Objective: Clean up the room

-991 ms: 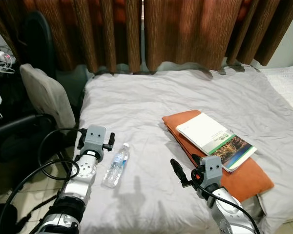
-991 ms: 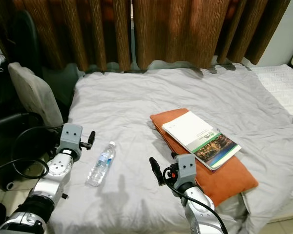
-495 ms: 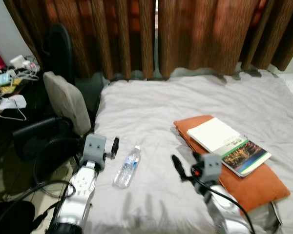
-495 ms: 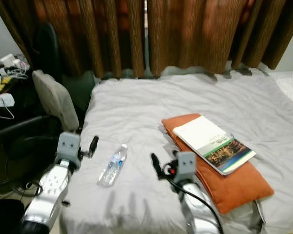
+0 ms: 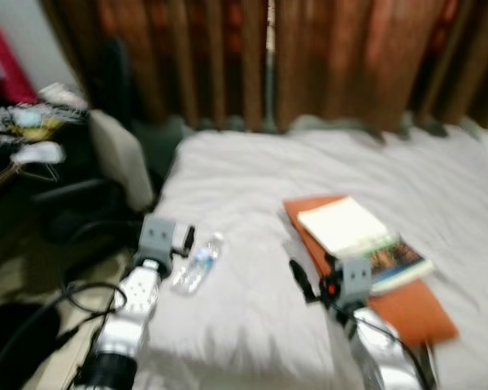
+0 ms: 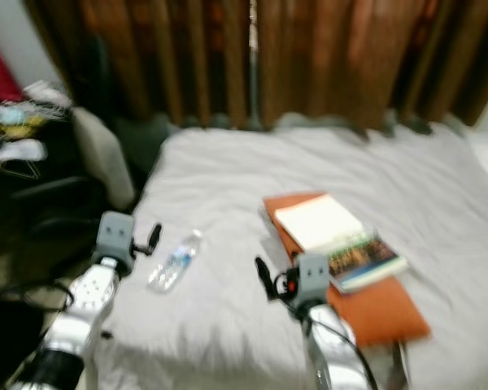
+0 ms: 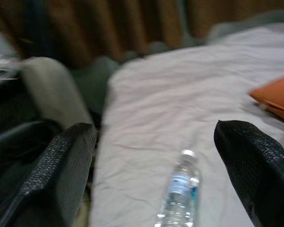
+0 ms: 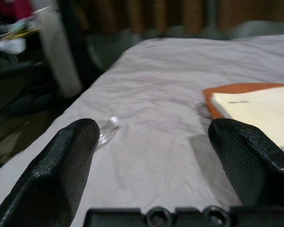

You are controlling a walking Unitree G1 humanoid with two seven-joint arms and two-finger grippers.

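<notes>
Grey bedding covers the bed (image 5: 252, 179), which takes up most of the scene in front of the robot, with brown curtains (image 5: 309, 57) hanging along its far side. The head views are blurred. A clear plastic water bottle (image 5: 197, 262) lies on its side on the sheet near the bed's left edge, its cap pointing toward the far side. The left gripper (image 5: 187, 238) hovers just to the left of the bottle, close to the bed's edge, not touching it; in the left wrist view its two black fingers (image 7: 61, 170) stand wide apart with the bottle (image 7: 180, 196) lying between and beyond them on the sheet. The right gripper (image 5: 299, 279) hangs over the near middle of the bed, just left of an orange cushion (image 5: 390, 301). Its fingers (image 8: 61, 161) are likewise spread wide and hold nothing. A book (image 5: 362, 240) with a pale cover rests on top of the cushion, toward its far end. To the left of the bed stands a dark chair with a light grey backrest (image 5: 118, 154), and farther left a cluttered surface (image 5: 28, 130) shows only as a blur.
</notes>
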